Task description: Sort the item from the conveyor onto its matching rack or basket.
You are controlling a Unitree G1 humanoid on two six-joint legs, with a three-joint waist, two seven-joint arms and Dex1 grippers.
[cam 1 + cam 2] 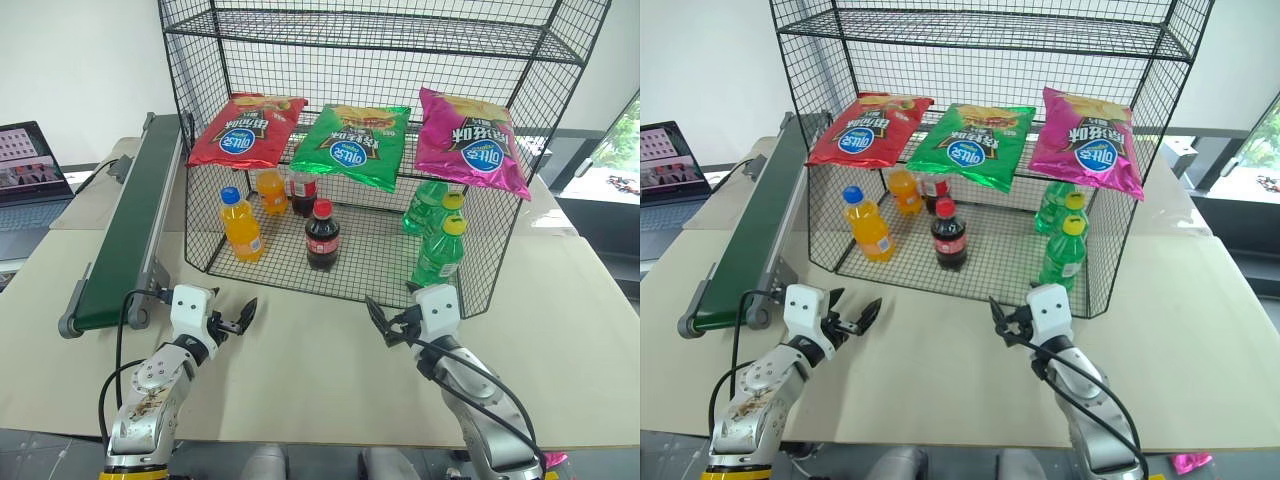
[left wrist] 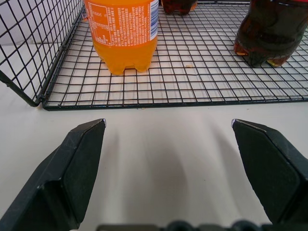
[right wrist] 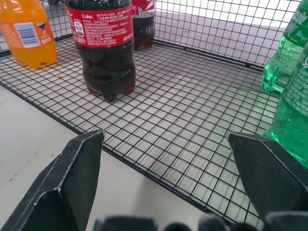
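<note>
The cola bottle (image 1: 322, 235) stands upright on the bottom tier of the wire rack (image 1: 560, 120), between an orange soda bottle (image 1: 241, 225) and green bottles (image 1: 439, 252) — the conveyor (image 1: 125, 240) sits left. Both the left claw (image 1: 234, 320) and the right claw (image 1: 388, 322) hover released over the surface (image 1: 300, 360), grasping nothing.

Behind the front cola bottle (image 1: 322, 235) on the rack (image 1: 350, 262): a second cola bottle (image 1: 303, 186), half hidden, cap tucked under the green chip bag (image 1: 352, 146). Beside the conveyor (image 1: 128, 228): a laptop (image 1: 30, 172), cut by the frame edge.
</note>
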